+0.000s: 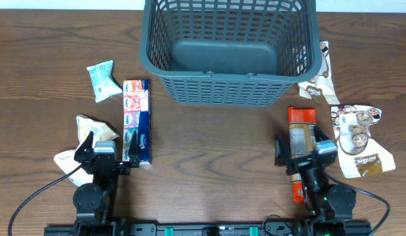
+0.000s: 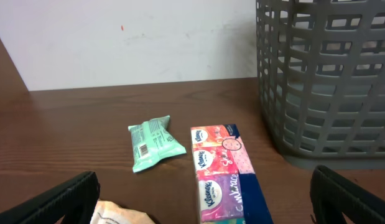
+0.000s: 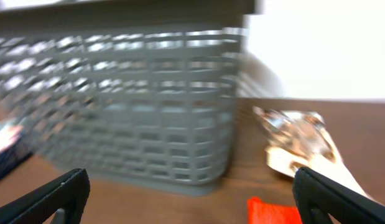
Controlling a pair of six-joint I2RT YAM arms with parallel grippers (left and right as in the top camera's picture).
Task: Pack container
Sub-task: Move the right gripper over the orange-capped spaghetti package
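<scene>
Wooden table [image 1: 216, 137] bears the container [image 1: 222, 88], packets [image 1: 136, 121] lying outside it.

A dark brown, wood-grained bench [image 1: 216, 131] fills the overhead view, its grain running left to right. In the left wrist view a plain off-white wall [image 2: 148, 37] rises directly behind the bench's far edge, marked by one small reddish speck [image 2: 122, 27]. The light is soft and even, and the bench top shows a faint sheen.

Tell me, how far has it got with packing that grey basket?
Nothing is packed yet: the basket is empty. Nothing is in hand; the left gripper and right gripper are open. Left to pack: tissue pack, green packet, orange packet and the other packets.
</scene>
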